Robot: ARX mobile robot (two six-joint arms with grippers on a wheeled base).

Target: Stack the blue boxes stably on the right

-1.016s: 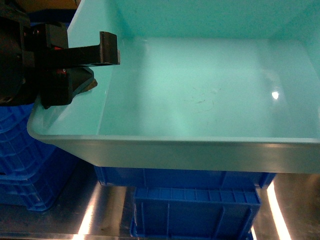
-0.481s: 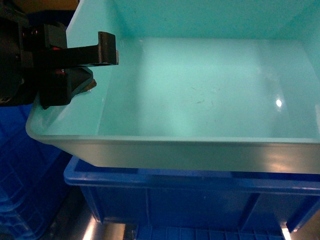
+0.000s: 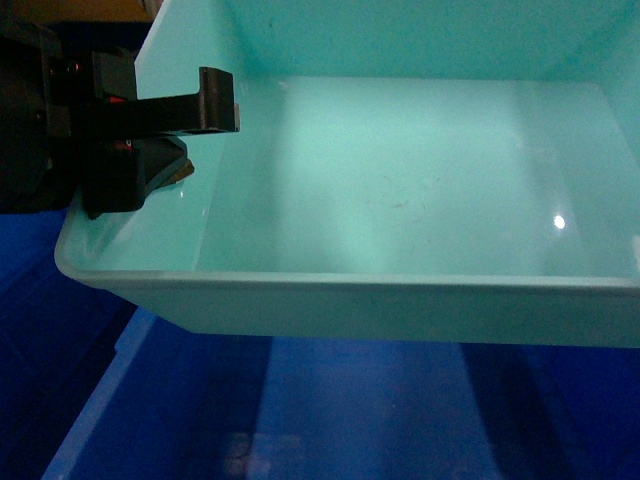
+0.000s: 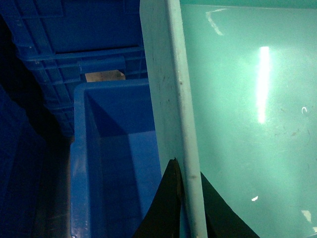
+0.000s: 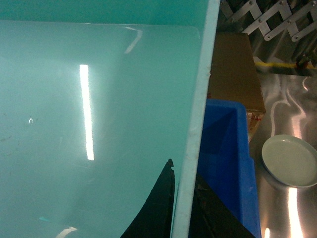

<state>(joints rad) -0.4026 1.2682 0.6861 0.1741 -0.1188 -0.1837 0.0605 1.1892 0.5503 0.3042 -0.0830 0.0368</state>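
Observation:
One blue box point(image 3: 400, 180), a shallow light turquoise tub, fills most of the head view and hangs in the air. My left gripper point(image 3: 195, 135) is shut on its left rim, one finger inside the wall and one outside. The left wrist view shows that rim point(image 4: 173, 99) pinched by the left gripper point(image 4: 190, 173). In the right wrist view my right gripper point(image 5: 183, 173) is shut on the opposite rim of the blue box point(image 5: 99, 99). The right gripper is out of the head view.
An open dark blue crate point(image 3: 300, 400) lies directly under the tub, also seen as the crate point(image 4: 114, 163) and the crate point(image 5: 225, 148). More dark blue crates point(image 4: 74, 44) are stacked at the left. A brown cardboard box point(image 5: 233, 69) and a pale plate point(image 5: 290, 161) sit on the metal table point(image 5: 282, 99).
The tub keeps its place in the grippers while the scene below shifts: stacked crates and metal table gave way to the open inside of a dark blue crate right under the tub.

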